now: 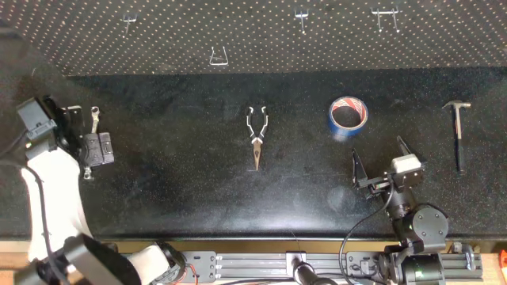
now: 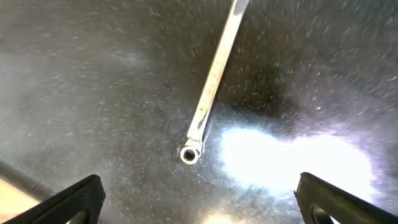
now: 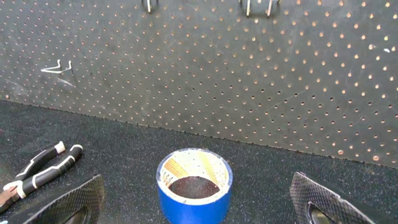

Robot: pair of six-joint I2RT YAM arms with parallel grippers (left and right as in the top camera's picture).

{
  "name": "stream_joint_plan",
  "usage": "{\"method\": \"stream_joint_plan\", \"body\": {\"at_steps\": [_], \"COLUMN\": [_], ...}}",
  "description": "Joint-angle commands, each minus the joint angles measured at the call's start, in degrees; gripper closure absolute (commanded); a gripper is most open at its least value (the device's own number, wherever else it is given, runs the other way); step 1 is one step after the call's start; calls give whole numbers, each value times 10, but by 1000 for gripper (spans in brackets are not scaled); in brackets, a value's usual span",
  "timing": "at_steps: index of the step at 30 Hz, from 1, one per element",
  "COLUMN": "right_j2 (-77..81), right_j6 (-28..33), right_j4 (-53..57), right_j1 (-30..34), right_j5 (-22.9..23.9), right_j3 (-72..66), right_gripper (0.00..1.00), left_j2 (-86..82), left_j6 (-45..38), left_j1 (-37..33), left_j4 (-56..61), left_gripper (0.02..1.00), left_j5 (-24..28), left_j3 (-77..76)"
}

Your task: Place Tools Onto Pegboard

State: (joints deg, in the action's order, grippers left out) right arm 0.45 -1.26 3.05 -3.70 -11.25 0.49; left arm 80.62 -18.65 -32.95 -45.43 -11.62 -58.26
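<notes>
A slim silver wrench [image 2: 211,87] lies on the black table at the far left [image 1: 95,119], its ring end nearest the camera. My left gripper [image 2: 199,208] hovers over it, open, with a finger on each side and nothing held; from above the left gripper [image 1: 91,150] covers the wrench's middle. Black-handled pliers [image 1: 256,134] lie mid-table. A blue tape roll [image 1: 348,115] stands right of them, and a hammer [image 1: 457,131] lies at the far right. My right gripper [image 1: 380,160] sits open in front of the tape roll [image 3: 194,186], apart from it, with the pliers [image 3: 40,171] off to the side.
The pegboard [image 1: 253,36] rises behind the table with several metal hooks: one [image 1: 129,24] at left, a wire loop [image 1: 219,56], and two more [image 1: 300,16] [image 1: 385,17] toward the right. The table's front edge [image 1: 238,236] runs just ahead of the arm bases.
</notes>
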Motion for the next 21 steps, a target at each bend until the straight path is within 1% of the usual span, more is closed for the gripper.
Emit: {"method": "stream_joint_plan", "body": {"at_steps": [1, 3, 6, 7, 8, 10, 13, 18, 19, 20, 21], "right_j2": [-4, -4, -4, -4, -4, -4, -4, -4, -4, -4, -4], "right_j6": [-6, -6, -6, -6, -7, -6, -6, -6, -6, -6, -7], "right_j4": [3, 3, 3, 3, 3, 3, 3, 3, 3, 3, 3], "right_j1": [2, 2, 2, 2, 2, 2, 2, 2, 2, 2, 2], "right_j5": [3, 3, 3, 3, 3, 3, 3, 3, 3, 3, 3], "right_j3": [-3, -3, -3, -3, -3, -3, -3, -3, -3, -3, -3], "right_gripper": [27, 25, 25, 25, 25, 25, 25, 25, 25, 25, 25], "left_j2": [130, 178, 208, 217, 225, 243, 261, 285, 287, 287, 287], "left_j6": [-119, -118, -122, -142, -165, -197, -198, -193, -193, -187, -186], "left_j1": [-9, -24, -63, -77, -83, -83, -83, -83, -83, -83, -83], "left_j4": [-9, -23, -24, -26, -28, -39, -33, -21, -21, -22, -26], "left_gripper": [23, 25, 25, 25, 25, 25, 25, 25, 27, 51, 209], "left_j5": [61, 126, 166, 185, 191, 192, 187, 133, 130, 119, 118], "left_j3": [-35, -79, -110, -110, -110, -110, -110, -110, -110, -110, -110]}}
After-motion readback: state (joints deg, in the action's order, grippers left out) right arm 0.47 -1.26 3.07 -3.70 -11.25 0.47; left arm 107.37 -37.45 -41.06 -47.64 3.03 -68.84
